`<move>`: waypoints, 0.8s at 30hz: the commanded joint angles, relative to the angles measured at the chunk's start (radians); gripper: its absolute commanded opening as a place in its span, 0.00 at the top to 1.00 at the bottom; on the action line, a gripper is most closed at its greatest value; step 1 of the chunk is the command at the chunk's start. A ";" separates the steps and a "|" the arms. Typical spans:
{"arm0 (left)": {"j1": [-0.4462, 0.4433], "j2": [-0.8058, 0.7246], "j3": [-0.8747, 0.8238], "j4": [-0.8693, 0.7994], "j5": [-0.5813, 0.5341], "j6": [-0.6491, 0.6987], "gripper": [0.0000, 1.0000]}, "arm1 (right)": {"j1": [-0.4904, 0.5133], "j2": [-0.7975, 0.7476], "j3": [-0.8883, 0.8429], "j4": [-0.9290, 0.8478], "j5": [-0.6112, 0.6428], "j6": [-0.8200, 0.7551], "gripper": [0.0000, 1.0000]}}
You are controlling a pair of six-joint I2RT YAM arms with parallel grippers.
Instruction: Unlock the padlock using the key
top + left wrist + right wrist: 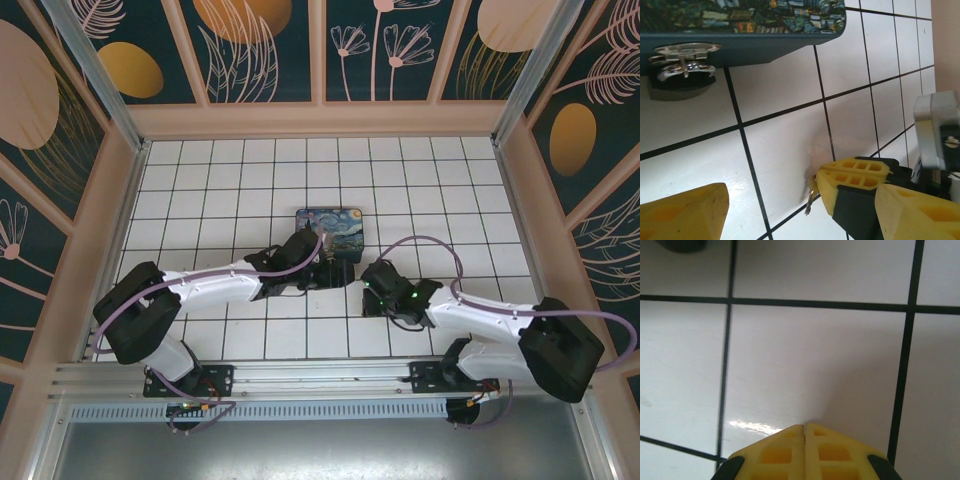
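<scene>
Under the front wall of the blue painted tin, the black padlock hangs from the metal hasp, low against the white tiled floor. Your right gripper has its jaws pressed together, apparently pinching the key. The left gripper stands wide apart, holding nothing, beside the tin. Before carrying the key over, check that enough of it juts out to reach the keyway, which I can't make out, and consider steadying the padlock with the left fingers. The left wrist view gives you the key's sliver at the right fingertips and the padlock beyond. The right wrist view gives the closed seam over bare tile, and the overhead view shows how close the two arms sit.
</scene>
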 commanded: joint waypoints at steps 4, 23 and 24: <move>-0.010 0.025 -0.018 0.060 0.058 -0.014 0.25 | -0.029 -0.071 -0.028 0.015 -0.017 -0.011 1.00; 0.024 0.061 -0.257 0.696 0.182 -0.570 0.33 | -0.123 -0.212 0.052 -0.027 -0.149 -0.006 1.00; 0.024 0.065 -0.268 0.709 0.172 -0.623 0.33 | -0.124 -0.214 0.056 -0.024 -0.153 -0.001 1.00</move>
